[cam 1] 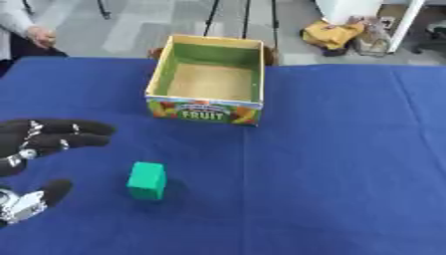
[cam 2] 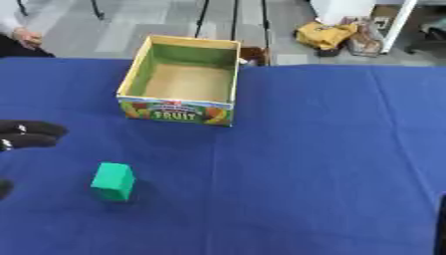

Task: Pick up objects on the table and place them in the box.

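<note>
A small green block (cam 1: 146, 180) stands upright on the blue table (cam 1: 340, 149), a little left of centre. Behind it sits an open cardboard box (cam 1: 207, 79) with a "FRUIT" label on its front and nothing inside. My left hand (cam 1: 39, 142) hovers just left of the block, open, with fingers stretched out above and thumb (cam 1: 39, 196) below; it does not touch the block. At the lower right edge of the right eye view a dark sliver (cam 2: 441, 226) shows, which may be my right arm; no hand can be made out.
Beyond the table's far edge lie a grey floor, chair legs and a yellow bag (cam 1: 333, 32). A person's hand (cam 1: 39, 36) shows at the far left corner, away from the objects.
</note>
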{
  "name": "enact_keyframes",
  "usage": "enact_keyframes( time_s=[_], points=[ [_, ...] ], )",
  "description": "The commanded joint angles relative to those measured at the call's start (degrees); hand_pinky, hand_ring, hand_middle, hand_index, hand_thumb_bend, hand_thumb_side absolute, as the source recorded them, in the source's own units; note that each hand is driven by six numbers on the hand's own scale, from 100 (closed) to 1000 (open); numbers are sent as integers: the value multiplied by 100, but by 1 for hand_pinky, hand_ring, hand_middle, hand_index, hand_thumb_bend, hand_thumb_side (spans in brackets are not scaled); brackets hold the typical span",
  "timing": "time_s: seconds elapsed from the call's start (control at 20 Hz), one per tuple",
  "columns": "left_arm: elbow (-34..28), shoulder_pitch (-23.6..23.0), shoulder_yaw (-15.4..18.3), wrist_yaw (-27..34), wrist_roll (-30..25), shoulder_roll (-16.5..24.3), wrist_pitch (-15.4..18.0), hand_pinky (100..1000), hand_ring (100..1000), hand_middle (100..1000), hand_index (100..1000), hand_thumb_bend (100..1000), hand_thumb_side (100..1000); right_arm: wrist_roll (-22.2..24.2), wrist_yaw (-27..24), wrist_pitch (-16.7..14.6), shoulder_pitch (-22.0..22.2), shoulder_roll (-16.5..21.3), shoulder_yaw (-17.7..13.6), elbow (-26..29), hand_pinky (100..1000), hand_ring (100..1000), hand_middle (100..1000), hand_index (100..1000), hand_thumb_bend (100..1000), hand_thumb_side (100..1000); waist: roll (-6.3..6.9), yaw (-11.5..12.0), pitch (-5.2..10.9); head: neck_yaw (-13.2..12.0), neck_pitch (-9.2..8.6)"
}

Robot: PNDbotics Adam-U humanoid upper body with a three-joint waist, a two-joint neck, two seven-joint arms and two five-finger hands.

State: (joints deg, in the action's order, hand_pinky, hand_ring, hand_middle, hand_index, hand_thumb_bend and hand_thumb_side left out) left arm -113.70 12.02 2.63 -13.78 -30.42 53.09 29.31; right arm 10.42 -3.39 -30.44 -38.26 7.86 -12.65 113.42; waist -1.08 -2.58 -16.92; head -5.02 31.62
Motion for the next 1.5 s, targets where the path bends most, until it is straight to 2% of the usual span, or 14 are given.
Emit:
enact_keyframes(
  time_s=[0.05, 0.2, 0.35, 0.5, 0.65, 0.7, 0.85, 0.95, 1.05, 1.3, 1.5],
  points=[
    [68, 166, -18, -38, -59, 238, -49, 843, 891, 925, 1000, 182, 1000, 35, -53, 7, -42, 121, 8, 117, 807, 848, 573, 846, 100, 740, 32, -9, 118, -35, -72],
    [240, 285, -69, 7, -198, 232, -36, 846, 891, 919, 1000, 173, 1000, 41, -60, 18, -35, 122, 8, 117, 808, 849, 572, 846, 100, 733, 44, -15, 119, -44, -82],
    [399, 392, -122, 120, -477, 213, -23, 850, 895, 934, 1000, 111, 1000, 50, -67, 27, -32, 117, 12, 117, 808, 849, 572, 846, 100, 729, 53, -18, 120, -47, -96],
    [535, 518, -154, 240, -760, 195, -47, 858, 927, 1000, 1000, 100, 931, 51, -75, 31, -29, 117, 16, 117, 808, 849, 571, 846, 100, 725, 59, -18, 122, -56, -108],
    [637, 646, -242, 386, -1023, 182, -46, 881, 964, 1000, 1000, 100, 1000, 55, -82, 37, -26, 114, 21, 117, 809, 849, 570, 845, 100, 719, 66, -22, 124, -71, -109],
    [686, 692, -273, 439, -1116, 180, -47, 894, 979, 1000, 1000, 219, 1000, 55, -85, 40, -25, 113, 23, 117, 809, 849, 570, 845, 100, 718, 69, -25, 127, -76, -109],
    [862, 833, -350, 570, -1344, 166, -46, 905, 981, 1000, 1000, 267, 1000, 56, -93, 47, -22, 103, 32, 117, 809, 848, 570, 844, 100, 717, 76, -36, 137, -91, -120],
    [968, 901, -387, 586, -1436, 156, -41, 902, 977, 1000, 1000, 267, 1000, 53, -98, 48, -22, 99, 36, 117, 808, 848, 570, 843, 100, 717, 75, -45, 143, -97, -134],
    [1073, 955, -429, 578, -1513, 138, -39, 899, 978, 1000, 1000, 257, 1000, 46, -102, 51, -22, 94, 37, 117, 808, 847, 570, 842, 100, 715, 72, -56, 148, -99, -145],
    [1377, 1146, -538, 635, -1753, 87, -100, 896, 970, 1000, 1000, 169, 1000, 42, -103, 64, -12, 86, 40, 117, 810, 848, 568, 841, 100, 705, 74, -68, 153, -95, -148],
    [1583, 1283, -690, 675, -2087, 100, -76, 898, 954, 981, 1000, 174, 1000, 35, -111, 73, -9, 80, 48, 117, 810, 848, 567, 839, 100, 700, 87, -86, 162, -107, -144]
  ],
)
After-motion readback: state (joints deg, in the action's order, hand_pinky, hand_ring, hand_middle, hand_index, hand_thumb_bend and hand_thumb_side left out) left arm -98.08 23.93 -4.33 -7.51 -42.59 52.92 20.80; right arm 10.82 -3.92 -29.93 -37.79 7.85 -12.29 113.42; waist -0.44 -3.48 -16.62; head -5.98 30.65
